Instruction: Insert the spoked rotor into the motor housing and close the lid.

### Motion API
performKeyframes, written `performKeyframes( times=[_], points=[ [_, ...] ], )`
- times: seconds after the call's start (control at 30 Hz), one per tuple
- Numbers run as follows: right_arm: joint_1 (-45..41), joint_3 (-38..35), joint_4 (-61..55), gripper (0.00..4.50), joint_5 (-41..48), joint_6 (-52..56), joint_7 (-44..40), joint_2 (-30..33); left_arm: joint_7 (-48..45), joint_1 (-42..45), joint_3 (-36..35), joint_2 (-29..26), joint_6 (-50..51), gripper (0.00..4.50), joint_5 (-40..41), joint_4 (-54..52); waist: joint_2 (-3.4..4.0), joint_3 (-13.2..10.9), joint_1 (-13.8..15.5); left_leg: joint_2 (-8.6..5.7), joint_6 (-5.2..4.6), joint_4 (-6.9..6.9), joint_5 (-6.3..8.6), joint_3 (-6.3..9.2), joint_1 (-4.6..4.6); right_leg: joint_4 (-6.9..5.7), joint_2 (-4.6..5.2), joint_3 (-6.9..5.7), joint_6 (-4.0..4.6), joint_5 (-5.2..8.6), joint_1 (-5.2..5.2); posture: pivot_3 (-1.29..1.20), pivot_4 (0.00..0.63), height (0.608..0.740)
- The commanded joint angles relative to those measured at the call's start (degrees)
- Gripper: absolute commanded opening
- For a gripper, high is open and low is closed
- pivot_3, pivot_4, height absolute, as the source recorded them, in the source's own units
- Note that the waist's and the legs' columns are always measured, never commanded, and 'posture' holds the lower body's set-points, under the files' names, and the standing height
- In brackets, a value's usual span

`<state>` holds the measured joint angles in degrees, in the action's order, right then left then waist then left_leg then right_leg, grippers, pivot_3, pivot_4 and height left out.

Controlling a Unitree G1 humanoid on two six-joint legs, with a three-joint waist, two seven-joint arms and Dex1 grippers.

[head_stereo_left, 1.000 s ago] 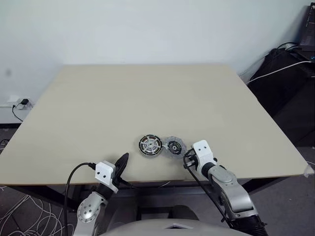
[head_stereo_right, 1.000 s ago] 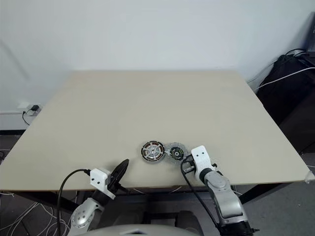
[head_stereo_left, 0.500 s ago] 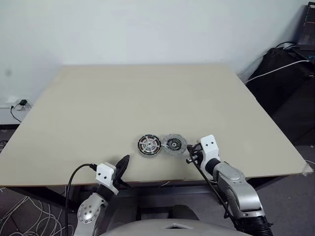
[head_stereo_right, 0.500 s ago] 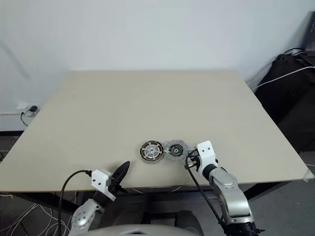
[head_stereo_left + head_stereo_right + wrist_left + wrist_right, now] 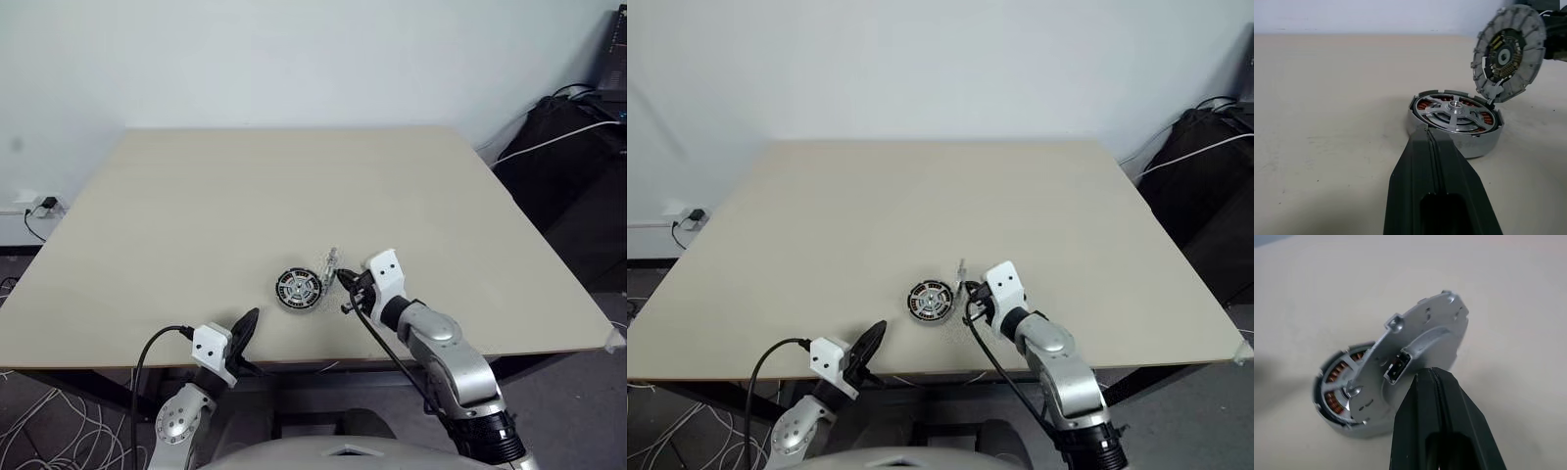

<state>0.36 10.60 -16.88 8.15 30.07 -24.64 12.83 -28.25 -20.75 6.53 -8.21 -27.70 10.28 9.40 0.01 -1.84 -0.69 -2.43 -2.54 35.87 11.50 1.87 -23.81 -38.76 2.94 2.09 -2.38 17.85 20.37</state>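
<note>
Lid tipped up on edge over the housing — right gripper pressed against its back.

The motor housing sits on the table near the front edge, and the spoked rotor lies inside it, copper windings showing between the spokes. The lid stands tilted, lower rim touching the housing's right edge, dark centre facing the left gripper. The right gripper, fingers closed together with nothing between them, rests its tips on the lid's smooth grey back. The left gripper — also closed, empty — hangs level just short of the housing.
</note>
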Motion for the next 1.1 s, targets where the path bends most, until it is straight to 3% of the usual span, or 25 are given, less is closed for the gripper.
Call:
performKeyframes(
  times=[0.03, 0.63, 0.87, 1.1],
  points=[
    [-2.2, 1.7, -0.8, 0.02, 0.0, -1.2, -0.3, -0.8, 0.2, 0.4, -0.2, 0.3, -0.7, 0.00, 0.2, -1.3, -0.01, 0.0, 0.0, 0.00, 0.00, 0.00, 0.00, 0.00, 0.00, 0.00, 0.00, 0.00, 0.00, 0.00, 0.00, 0.00, 0.000, 0.740],
    [-6.8, 9.7, 11.2, 0.02, -2.7, -4.5, -2.0, -3.8, 0.0, 1.0, -1.6, 0.1, -1.5, 0.00, 0.1, -0.4, -0.05, 0.0, 0.0, 0.00, 0.00, 0.00, 0.00, 0.00, 0.00, 0.00, -0.01, -0.01, 0.01, -0.01, 0.00, 0.00, 0.000, 0.740],
    [-7.5, 6.5, 8.0, 0.02, -0.4, -5.3, -3.7, -2.6, 0.0, 0.1, -1.6, 0.0, -1.2, 0.00, 0.2, -1.4, -0.06, 0.0, 0.0, -0.01, 0.00, -0.01, 0.00, 0.00, 0.00, 0.00, 0.00, -0.01, 0.01, -0.01, 0.02, 0.00, 0.000, 0.740],
    [-10.0, 5.2, 12.9, 2.25, -0.6, -6.6, -3.6, -3.5, 0.1, 0.3, -1.4, -0.1, -0.6, 0.00, 0.2, -2.1, -0.07, 0.0, 0.0, 0.00, 0.00, -0.02, 0.00, 0.00, 0.00, -0.01, 0.00, -0.01, 0.01, -0.01, 0.02, 0.00, 0.000, 0.740]
  ],
)
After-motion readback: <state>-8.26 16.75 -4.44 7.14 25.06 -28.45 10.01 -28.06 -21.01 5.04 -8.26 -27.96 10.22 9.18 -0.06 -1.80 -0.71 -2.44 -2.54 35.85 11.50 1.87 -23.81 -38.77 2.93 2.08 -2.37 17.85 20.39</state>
